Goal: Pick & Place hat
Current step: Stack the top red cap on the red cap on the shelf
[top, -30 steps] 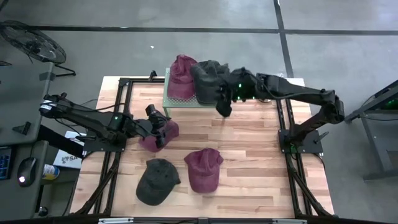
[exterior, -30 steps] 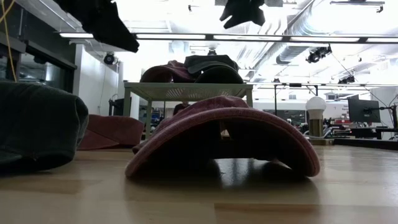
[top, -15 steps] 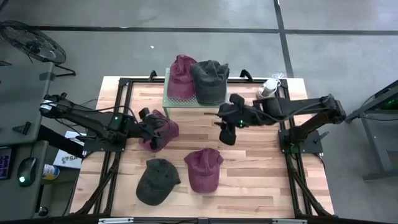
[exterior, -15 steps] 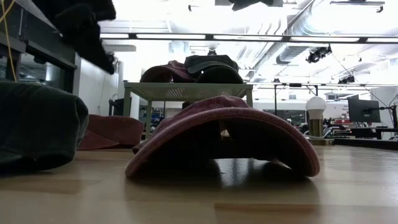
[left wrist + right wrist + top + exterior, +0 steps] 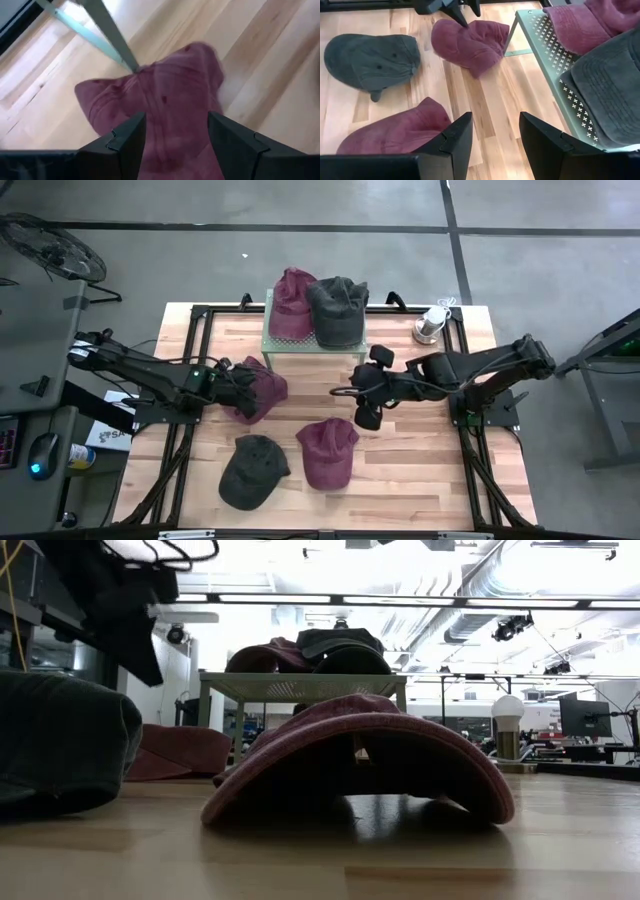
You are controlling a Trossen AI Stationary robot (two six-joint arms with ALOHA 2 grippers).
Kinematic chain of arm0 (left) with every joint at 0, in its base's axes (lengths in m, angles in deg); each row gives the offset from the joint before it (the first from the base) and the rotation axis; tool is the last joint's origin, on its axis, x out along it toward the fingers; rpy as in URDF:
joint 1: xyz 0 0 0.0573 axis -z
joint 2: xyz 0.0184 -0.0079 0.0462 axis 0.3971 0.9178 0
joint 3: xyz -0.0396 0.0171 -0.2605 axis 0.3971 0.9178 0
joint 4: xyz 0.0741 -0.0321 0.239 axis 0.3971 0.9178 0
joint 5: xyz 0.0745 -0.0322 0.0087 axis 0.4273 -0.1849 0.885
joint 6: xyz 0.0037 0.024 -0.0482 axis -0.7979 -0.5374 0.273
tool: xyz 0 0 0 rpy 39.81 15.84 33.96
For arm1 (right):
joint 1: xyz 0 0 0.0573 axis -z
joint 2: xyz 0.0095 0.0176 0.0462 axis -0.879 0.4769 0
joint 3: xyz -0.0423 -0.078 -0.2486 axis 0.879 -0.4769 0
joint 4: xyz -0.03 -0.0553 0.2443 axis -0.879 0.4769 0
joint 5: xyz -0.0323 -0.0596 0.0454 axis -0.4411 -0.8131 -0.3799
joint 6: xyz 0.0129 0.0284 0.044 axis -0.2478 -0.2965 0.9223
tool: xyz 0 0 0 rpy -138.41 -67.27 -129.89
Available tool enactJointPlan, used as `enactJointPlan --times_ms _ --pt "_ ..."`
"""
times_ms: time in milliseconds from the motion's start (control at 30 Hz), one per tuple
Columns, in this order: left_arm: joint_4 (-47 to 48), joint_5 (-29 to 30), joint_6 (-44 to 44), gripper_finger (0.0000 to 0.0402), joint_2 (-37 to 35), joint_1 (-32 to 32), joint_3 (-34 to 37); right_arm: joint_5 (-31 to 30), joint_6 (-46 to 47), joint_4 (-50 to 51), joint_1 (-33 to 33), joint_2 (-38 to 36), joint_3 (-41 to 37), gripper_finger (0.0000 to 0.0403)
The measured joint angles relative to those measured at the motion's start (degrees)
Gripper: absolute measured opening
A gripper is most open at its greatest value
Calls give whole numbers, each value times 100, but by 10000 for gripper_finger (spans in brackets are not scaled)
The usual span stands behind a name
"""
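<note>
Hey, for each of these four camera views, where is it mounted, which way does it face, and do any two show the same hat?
High view: overhead, facing down; both arms, left gripper, right gripper.
Low view: table height, facing the shelf; dark arm parts at upper left.
Left wrist view: behind open fingers, over a maroon hat.
Right wrist view: behind open fingers, facing the table.
Shared: that maroon hat appears in both wrist views.
</note>
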Motion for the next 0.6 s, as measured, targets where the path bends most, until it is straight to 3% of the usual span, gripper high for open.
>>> enactJointPlan --times_ms 133,267,467,600 --pt "122 421 255 209 299 -2 0 -57 -2 80 -56 0 0 156" --pt "344 868 648 238 373 -7 0 -79 1 159 -84 15 0 155" --pt "408 697 1104 304 367 -7 0 -65 11 223 -117 24 0 155" --pt "429 641 1260 324 408 -6 0 -33 13 225 -121 24 0 156"
